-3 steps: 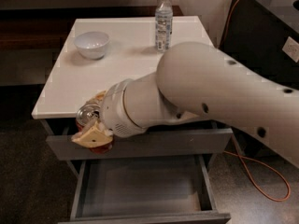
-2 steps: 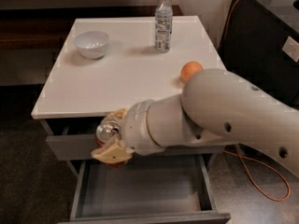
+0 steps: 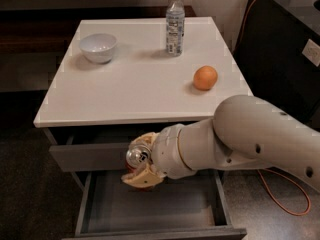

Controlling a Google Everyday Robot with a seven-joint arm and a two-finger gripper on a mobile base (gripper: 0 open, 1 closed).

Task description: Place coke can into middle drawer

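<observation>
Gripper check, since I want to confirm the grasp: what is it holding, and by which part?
The gripper holds the coke can by its body, silver top exposed, over the open middle drawer.

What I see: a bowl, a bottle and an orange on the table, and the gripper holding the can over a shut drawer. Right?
Not quite: the drawer is open, pulled out with its grey floor showing. In the camera view the gripper holds the can over it, just below the table edge. The bowl, bottle and orange do sit on the table.
</observation>
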